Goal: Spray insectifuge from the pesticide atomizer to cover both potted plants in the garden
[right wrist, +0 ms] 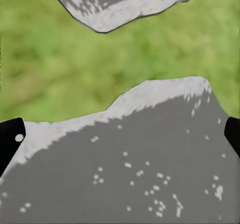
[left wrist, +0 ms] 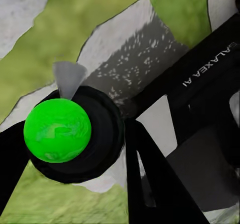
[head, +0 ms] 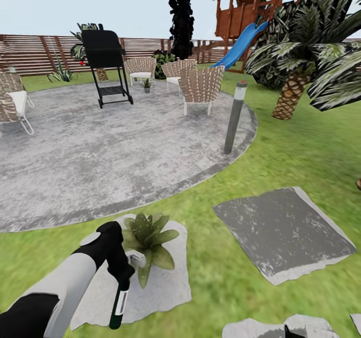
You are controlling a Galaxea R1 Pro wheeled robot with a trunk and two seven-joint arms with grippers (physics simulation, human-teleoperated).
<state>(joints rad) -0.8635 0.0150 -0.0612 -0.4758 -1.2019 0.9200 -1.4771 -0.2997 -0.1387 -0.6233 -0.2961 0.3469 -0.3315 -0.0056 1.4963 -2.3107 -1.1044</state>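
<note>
My left gripper (head: 122, 272) is shut on the pesticide atomizer (head: 119, 304), a slim dark green bottle with a white label that hangs down from the fingers over a pale stepping stone (head: 165, 283). Just beyond the gripper, on the same stone, stands a potted plant (head: 148, 236) with broad green leaves. In the left wrist view the atomizer (left wrist: 57, 130) shows end-on as a bright green disc in a dark ring, between the black fingers (left wrist: 150, 184). A second small potted plant (head: 147, 83) sits far off on the patio among the chairs. My right gripper (right wrist: 120, 136) is open above a grey stone (right wrist: 130, 169).
The round grey patio (head: 100, 152) holds a black grill (head: 106, 64) and wicker chairs (head: 201, 88). A grey lamp post (head: 234, 117) stands at its right edge. A darker stepping stone (head: 283, 232) lies to the right, with a palm (head: 293, 92) and a playset with a blue slide (head: 243, 42) beyond.
</note>
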